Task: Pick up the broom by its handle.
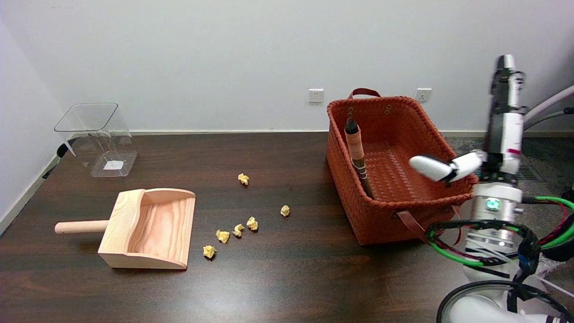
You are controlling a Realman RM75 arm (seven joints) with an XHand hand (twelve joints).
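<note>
White wall w/ two sockets backs a dark wooden table [287, 278]. Toward its far right corner sits a rust-orange woven basket w/ leather handles [441, 134]; a small broom w/ dark bristle-stick body and tan cord-wrapped handle [357, 154] leans upright against its left inner wall, handle end up, prob. stored so it can be grasped from above. Robot's right black-and-white hand [489, 139] hovers over basket's right rim, fingers apart, holding nothing, well apart from broom. Nearer left: pale wooden dustpan [148, 229], yellow crumpled paper scraps [237, 230], clear plastic bin [96, 137].
</note>
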